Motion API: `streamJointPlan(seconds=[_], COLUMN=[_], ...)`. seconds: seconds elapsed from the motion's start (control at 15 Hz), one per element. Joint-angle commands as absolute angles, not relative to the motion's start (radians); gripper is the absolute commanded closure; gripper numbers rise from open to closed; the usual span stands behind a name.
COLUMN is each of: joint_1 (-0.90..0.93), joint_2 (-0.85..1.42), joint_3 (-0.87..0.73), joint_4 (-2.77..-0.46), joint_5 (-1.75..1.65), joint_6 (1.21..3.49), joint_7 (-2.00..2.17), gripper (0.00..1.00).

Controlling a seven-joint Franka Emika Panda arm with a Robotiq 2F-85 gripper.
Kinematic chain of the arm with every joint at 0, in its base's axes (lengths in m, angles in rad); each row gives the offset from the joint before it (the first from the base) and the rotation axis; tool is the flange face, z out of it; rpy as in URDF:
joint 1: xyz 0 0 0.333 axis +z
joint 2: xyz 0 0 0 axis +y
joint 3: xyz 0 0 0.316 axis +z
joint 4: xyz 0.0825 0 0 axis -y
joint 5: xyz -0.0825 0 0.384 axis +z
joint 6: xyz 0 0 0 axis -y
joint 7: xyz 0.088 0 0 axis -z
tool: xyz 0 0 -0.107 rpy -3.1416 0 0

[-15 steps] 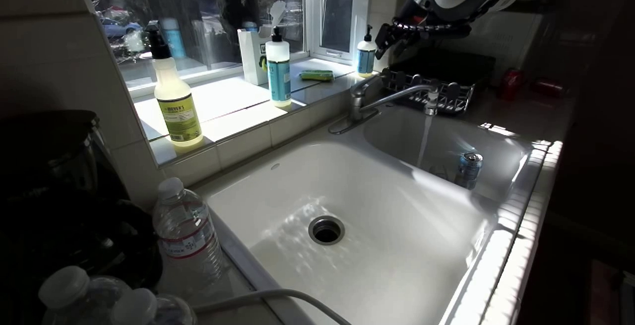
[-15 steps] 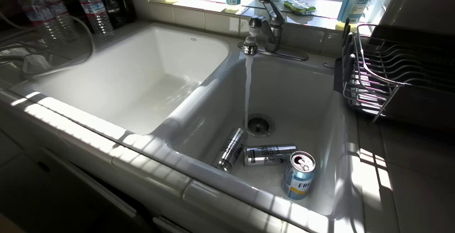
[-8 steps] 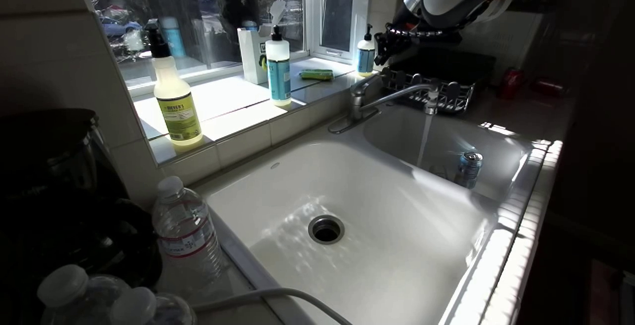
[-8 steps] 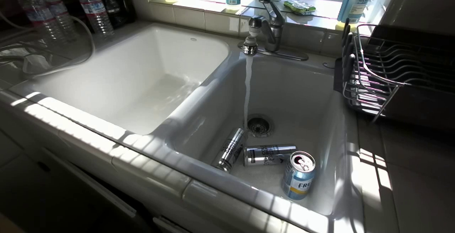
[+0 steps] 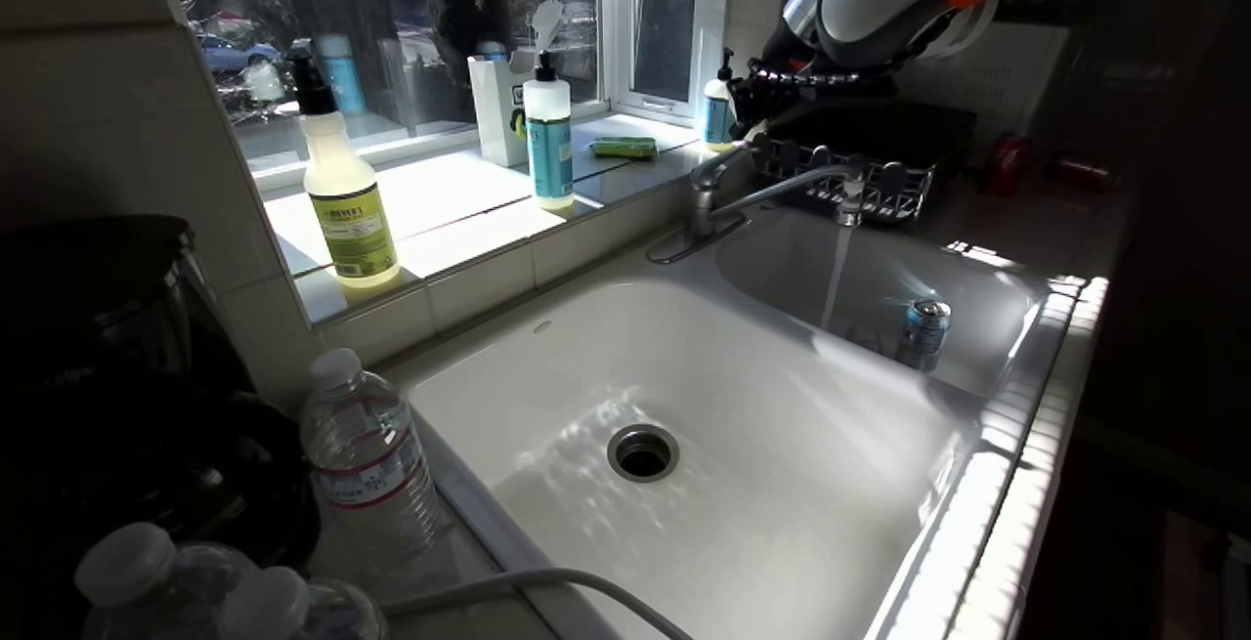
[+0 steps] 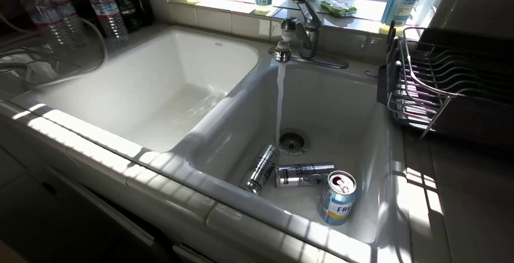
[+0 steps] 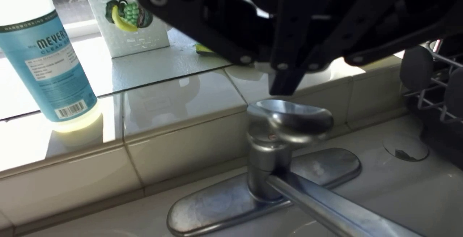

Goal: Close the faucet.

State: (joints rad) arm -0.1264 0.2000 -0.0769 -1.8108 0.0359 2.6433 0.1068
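In the wrist view, the top edge is cutting off the gripper [image 7: 284, 85] above the faucet [image 7: 269, 168]; the gripper is covering most of the green packet [image 7: 202, 48] behind the faucet. The spout [image 7: 332, 208] is running off the bottom edge. Left of the faucet, the blue-labelled bottle [image 7: 54, 70] is losing its top. In an exterior view, the gripper is hiding part of the far soap bottle [image 5: 718, 120] beyond the faucet.
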Motion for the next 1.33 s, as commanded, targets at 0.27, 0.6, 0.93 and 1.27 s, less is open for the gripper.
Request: streamJointPlan(seconds=[0.27, 0.6, 0.93, 1.27], joint_1=[-0.108, -0.102, -0.104, -0.115], joint_2=[0.167, 0.142, 0.126, 0.127], joint_3=[-0.096, -0.095, -0.108, -0.098], joint_4=[-1.886, -1.960, -2.029, -2.098], joint_5=[0.014, 0.017, 0.002, 0.047], joint_6=[2.659, 2.656, 2.682, 2.770], joint_7=[0.123, 0.130, 0.146, 0.108], gripper=[1.00, 1.00, 1.00, 1.00])
